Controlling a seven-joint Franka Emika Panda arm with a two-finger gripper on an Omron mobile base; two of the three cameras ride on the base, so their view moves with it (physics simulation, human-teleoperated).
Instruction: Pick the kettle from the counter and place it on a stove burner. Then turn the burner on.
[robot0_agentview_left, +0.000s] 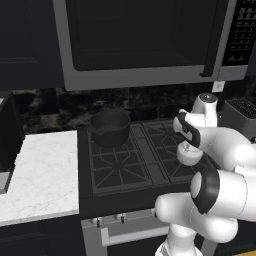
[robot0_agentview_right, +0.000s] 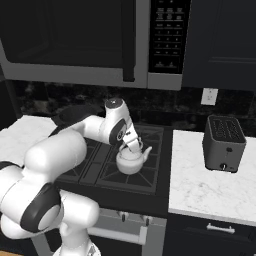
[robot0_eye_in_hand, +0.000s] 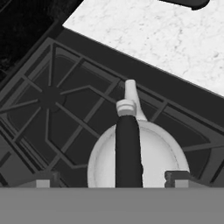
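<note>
Now the kettle (robot0_eye_in_hand: 144, 159) sits on a stove burner (robot0_agentview_right: 131, 175) — gripper (robot0_eye_in_hand: 111, 178) fingers spread, holding nothing.

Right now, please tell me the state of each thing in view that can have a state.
kettle: upright on the front right stove burner, not held
pincer: open, fingers either side of the kettle's handle
saucepan: upright on the back left burner
microwave: door closed
toaster: standing on the counter, slots look empty
</note>
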